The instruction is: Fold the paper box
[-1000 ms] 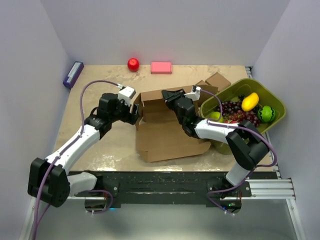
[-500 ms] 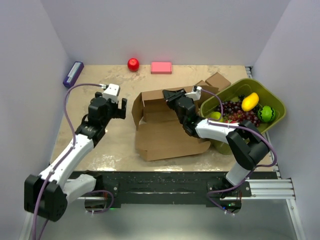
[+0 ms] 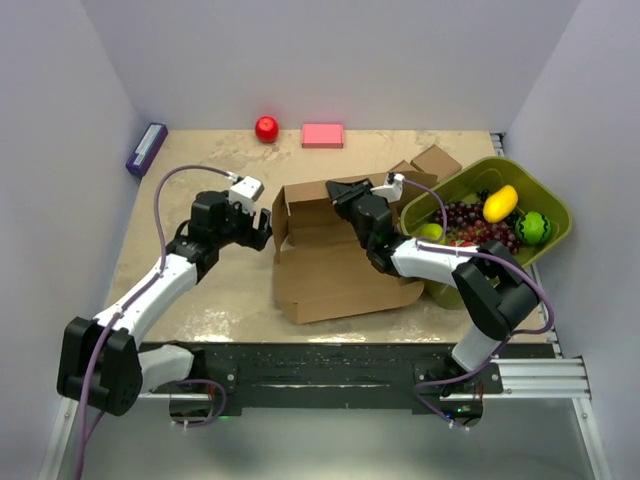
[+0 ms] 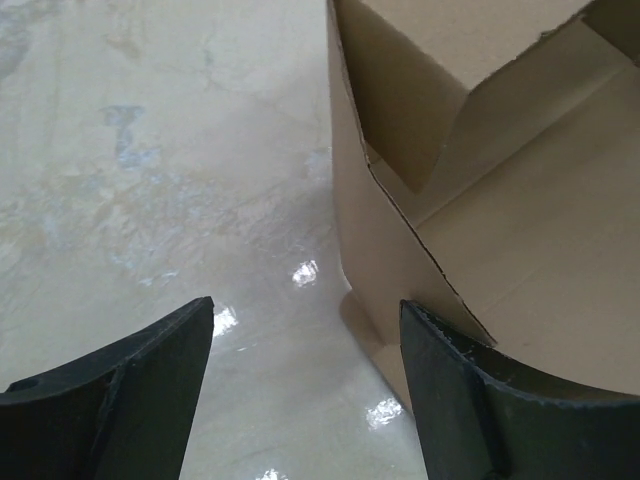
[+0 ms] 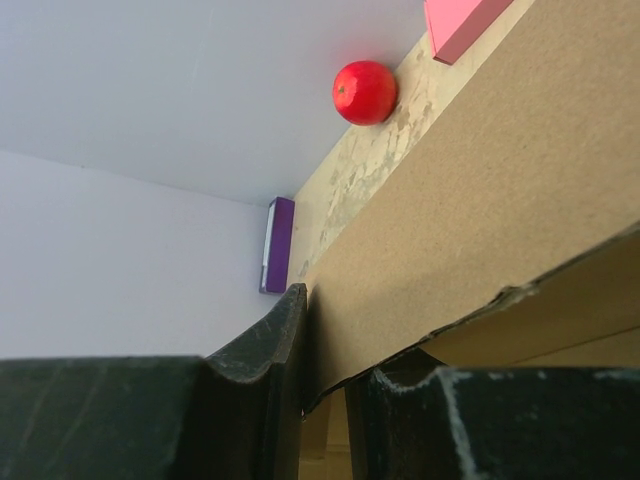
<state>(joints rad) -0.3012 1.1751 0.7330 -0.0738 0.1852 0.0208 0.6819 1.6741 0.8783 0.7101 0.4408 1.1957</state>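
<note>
Paper box (image 3: 335,270) is having its upright panel pinched by the right gripper (image 3: 338,191), while the left gripper (image 3: 264,228) is hovering spread, box wall just beside its right-hand finger.

I see the paper box (image 3: 330,270) as matt brown cardboard, cut edges fibrous and slightly ragged. Table (image 4: 150,150) left of the box: smooth, mottled beige, glossy with glare spots. Left gripper (image 4: 305,315) fingers (image 4: 120,390): matt black plastic, faintly grainy. Behind the box, red ball (image 3: 266,128) shiny, pink block (image 3: 322,135) matt. Green bin (image 3: 560,212) right of the box: smooth plastic.
</note>
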